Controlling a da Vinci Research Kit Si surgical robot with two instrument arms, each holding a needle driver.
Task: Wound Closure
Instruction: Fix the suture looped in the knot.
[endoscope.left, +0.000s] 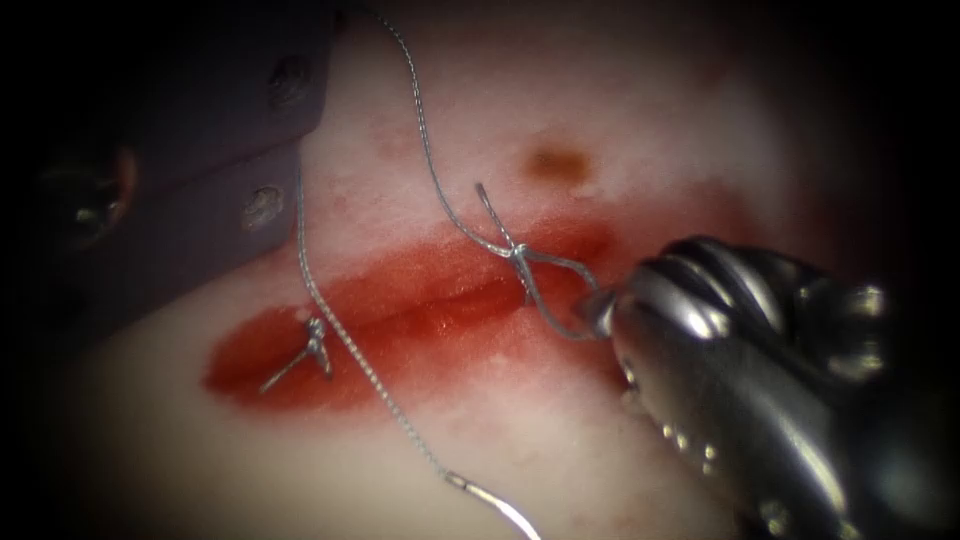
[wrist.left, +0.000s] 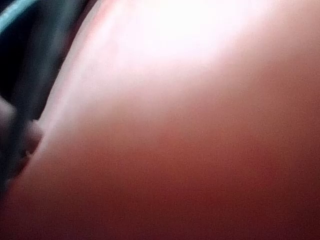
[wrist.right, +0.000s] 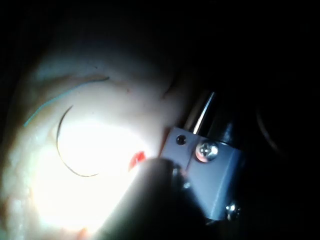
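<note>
The tissue (endoscope.left: 620, 130) has a red cut (endoscope.left: 420, 310) running across the endoscope view. A tied knot with short cut ends (endoscope.left: 315, 345) sits at the cut's left end. A second knot (endoscope.left: 518, 250) sits toward the right end. From it one thread (endoscope.left: 425, 150) runs up and away, and a short loop leads to my right tool (endoscope.left: 600, 310), whose jaws are shut on that thread. The needle (endoscope.left: 500, 505) lies free on the tissue in front of the cut and is not in it; its thread (endoscope.left: 350, 350) crosses the cut. In the right wrist view the needle (wrist.right: 58, 142) is a dark arc.
A brown spot (endoscope.left: 558, 162) marks the tissue behind the cut. Red fluid (endoscope.left: 300, 380) stains the skin around the cut. The right tool's thick metal wrist (endoscope.left: 760, 400) covers the lower right. Pale tissue (wrist.left: 200, 100) shows close up in the left wrist view.
</note>
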